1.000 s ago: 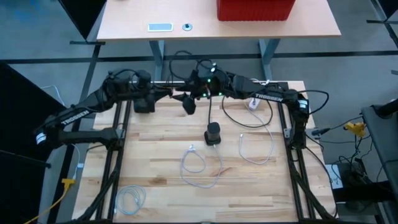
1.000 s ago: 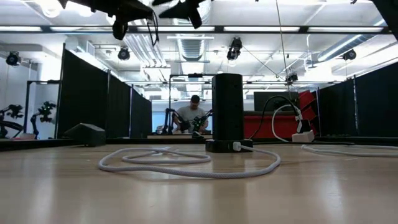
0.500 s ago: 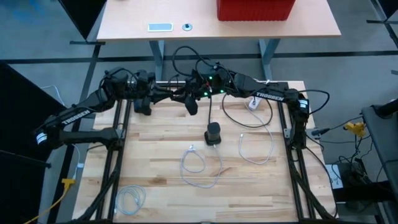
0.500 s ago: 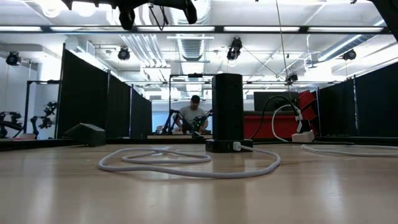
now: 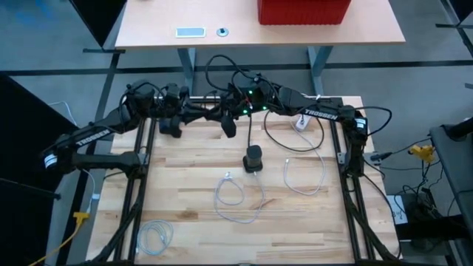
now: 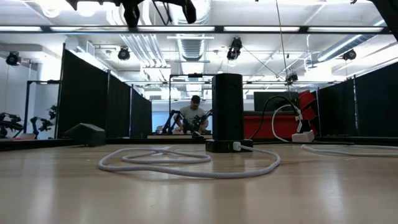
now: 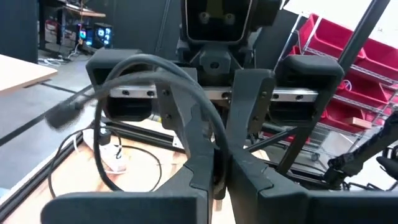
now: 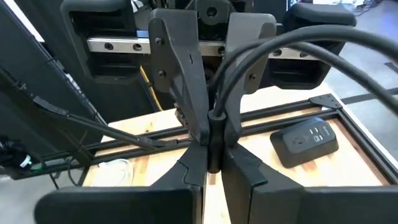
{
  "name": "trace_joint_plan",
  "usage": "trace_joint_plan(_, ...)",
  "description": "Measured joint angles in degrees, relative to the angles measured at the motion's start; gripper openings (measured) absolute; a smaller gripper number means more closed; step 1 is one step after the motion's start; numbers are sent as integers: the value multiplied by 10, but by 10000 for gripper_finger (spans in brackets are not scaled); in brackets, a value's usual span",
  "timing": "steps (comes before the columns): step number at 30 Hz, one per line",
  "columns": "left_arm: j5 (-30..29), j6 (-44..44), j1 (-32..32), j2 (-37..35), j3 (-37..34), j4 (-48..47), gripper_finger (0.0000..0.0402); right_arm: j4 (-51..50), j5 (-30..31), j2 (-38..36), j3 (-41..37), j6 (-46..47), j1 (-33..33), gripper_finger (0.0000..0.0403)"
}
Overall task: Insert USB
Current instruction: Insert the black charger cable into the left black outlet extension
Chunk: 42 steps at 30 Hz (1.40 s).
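Right wrist view shows us what the high view hides: the right gripper [image 8: 213, 163] and left gripper [image 8: 208, 134] meet fingertip to fingertip, both clamped on the dark USB cable [image 8: 273, 50]; the black hub [image 5: 253, 158] stands below them.

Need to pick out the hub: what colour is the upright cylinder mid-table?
Black cylinder, best seen in the low view.

overhead, table-level, two wrist views, perhaps facing
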Motion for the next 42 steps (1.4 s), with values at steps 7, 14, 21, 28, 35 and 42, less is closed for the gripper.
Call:
trace_joint_plan(7,-3,-1,-1,-6,0,-3,29,-12,3,-5,7,-15,0,16)
trace_joint_plan(14,2,-9,-7,-10,-4,-10,110,-8,6,-12,24,-29,0,16)
trace_joint_plan(21,4,-15,-12,-8,-6,-14,175,-2,8,-16,35,-39,1,16)
trace_joint_plan(28,-9,-14,-17,7,-7,42,166,-1,8,-16,35,-38,4,16)
trace_joint_plan(35,-12,-15,-21,25,-7,58,112,-2,22,-16,34,-34,5,16)
trace_joint_plan(42,-11,-15,-24,31,-7,64,57,-13,23,-16,34,-31,6,26)
